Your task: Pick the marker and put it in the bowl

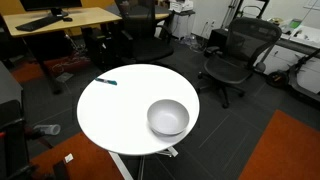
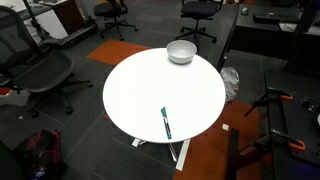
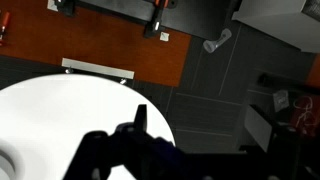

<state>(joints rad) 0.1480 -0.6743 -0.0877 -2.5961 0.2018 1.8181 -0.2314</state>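
Observation:
The marker (image 1: 106, 82) is a thin dark stick with a teal-blue end. It lies flat near one edge of the round white table (image 1: 120, 115) and also shows in an exterior view (image 2: 166, 122). The silver-grey bowl (image 1: 168, 117) stands empty near the opposite edge, far from the marker, and shows in both exterior views (image 2: 181, 51). My gripper (image 3: 140, 125) shows only in the wrist view, as a dark blurred shape with one finger sticking up, above the table's edge (image 3: 60, 120). The marker is not in the wrist view.
Black office chairs (image 1: 235, 55) (image 2: 40, 75) stand around the table. Wooden desks (image 1: 60, 20) are at the back. An orange carpet (image 3: 110, 45) and dark floor lie beyond the table's edge. A black bench stands beside the table.

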